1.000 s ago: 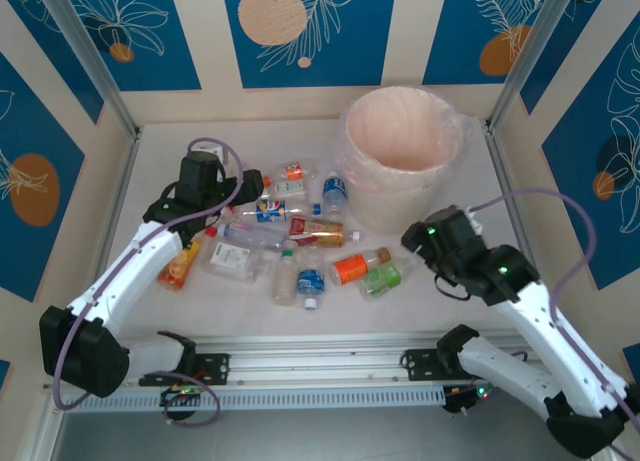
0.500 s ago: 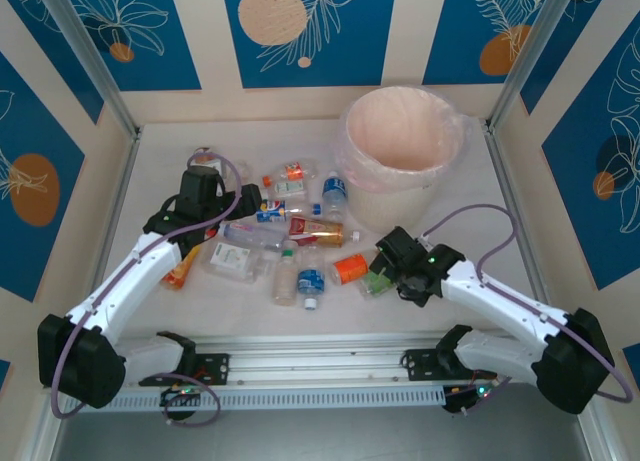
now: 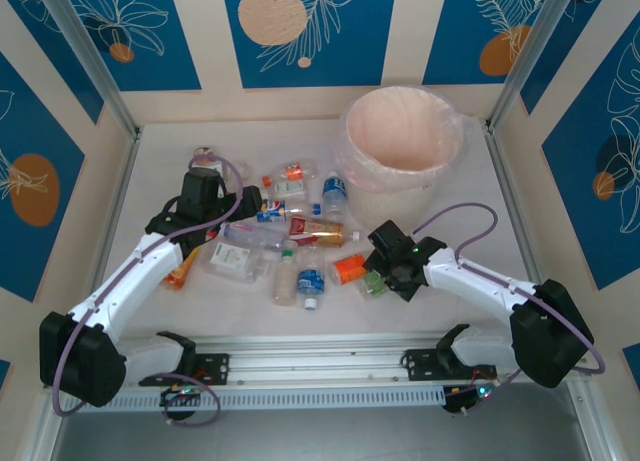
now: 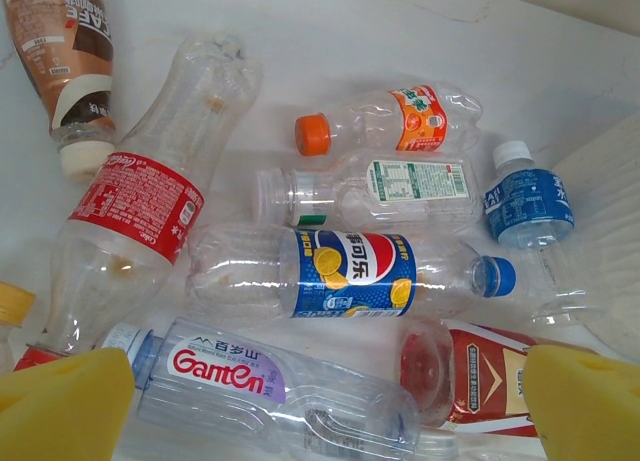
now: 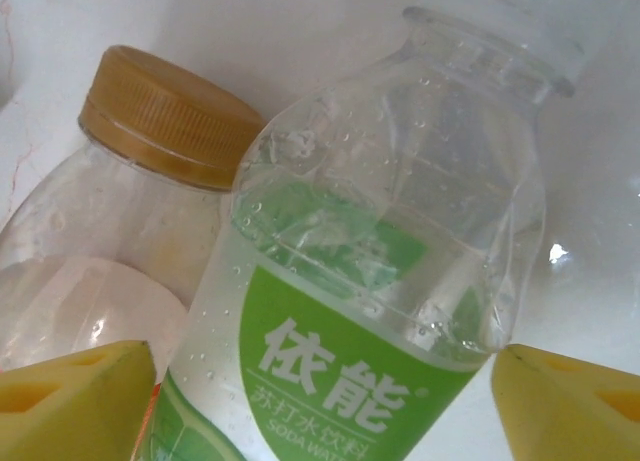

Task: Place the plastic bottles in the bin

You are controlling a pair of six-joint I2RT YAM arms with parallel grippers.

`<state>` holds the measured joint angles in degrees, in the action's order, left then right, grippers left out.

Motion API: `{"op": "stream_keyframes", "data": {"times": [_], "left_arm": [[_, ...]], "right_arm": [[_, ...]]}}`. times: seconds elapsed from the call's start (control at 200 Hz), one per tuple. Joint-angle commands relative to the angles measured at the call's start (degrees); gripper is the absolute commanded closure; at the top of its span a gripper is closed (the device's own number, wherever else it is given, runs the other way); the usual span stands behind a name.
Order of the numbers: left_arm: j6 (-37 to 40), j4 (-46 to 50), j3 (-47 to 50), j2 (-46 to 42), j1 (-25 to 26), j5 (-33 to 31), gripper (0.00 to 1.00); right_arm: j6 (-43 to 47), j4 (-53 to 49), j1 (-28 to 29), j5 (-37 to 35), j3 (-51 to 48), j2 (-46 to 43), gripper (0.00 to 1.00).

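Since the earlier frames the right arm has swung down from beside the bin [image 3: 395,203], and the right gripper [image 3: 381,271] now sits low at the right end of the plastic bottles [image 3: 290,226], which lie scattered on the table [image 3: 160,161] left of and in front of the bin. Its yellow pads [image 5: 70,401] straddle a green-labelled bottle [image 5: 340,361] lying against a brown-capped bottle [image 5: 120,181]; whether they already press on it cannot be told. The left gripper [image 4: 320,406], little displaced, hangs with jaws wide apart over a Gamen-labelled bottle [image 4: 250,381], a Pepsi-labelled bottle [image 4: 350,273] just beyond.
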<state>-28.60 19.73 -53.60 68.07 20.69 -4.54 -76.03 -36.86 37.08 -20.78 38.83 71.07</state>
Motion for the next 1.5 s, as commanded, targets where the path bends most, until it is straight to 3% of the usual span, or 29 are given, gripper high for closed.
{"op": "stream_keyframes", "data": {"times": [0.0, 0.175, 0.52, 0.82, 1.135, 1.325, 1.495], "left_arm": [[0.0, -0.8, 0.4, 0.5, -0.1, 0.2, 0.01], [0.3, -0.8, 0.3, 0.4, -0.2, -0.3, 0.01], [0.6, -0.4, -0.3, 0.2, -0.2, -0.8, 0.01], [0.5, -0.1, -0.8, 0.3, -0.2, -1.4, 0.0], [0.8, -0.2, -1.6, 0.6, -0.1, -1.1, 0.01], [1.0, 0.0, -2.1, 0.6, -0.2, -1.4, 0.0], [1.4, 0.7, -3.0, 0.8, -0.2, -1.7, 0.0]], "right_arm": [[-1.2, -0.3, -0.7, 1.6, -1.2, 0.6, 0.19], [-1.9, -0.5, -1.5, 1.8, -2.8, -0.4, 0.24], [-0.2, 1.4, -3.5, 2.7, -3.5, 2.8, 0.23], [-0.1, -6.2, -0.5, -2.4, 1.2, 3.4, 0.38], [-5.1, -24.8, 5.8, -11.6, 6.9, -5.9, 0.51], [-7.0, -32.6, 5.4, -15.3, 7.4, -16.8, 0.61], [-3.8, -39.0, 4.1, -20.4, 14.0, -23.6, 0.69]]}}
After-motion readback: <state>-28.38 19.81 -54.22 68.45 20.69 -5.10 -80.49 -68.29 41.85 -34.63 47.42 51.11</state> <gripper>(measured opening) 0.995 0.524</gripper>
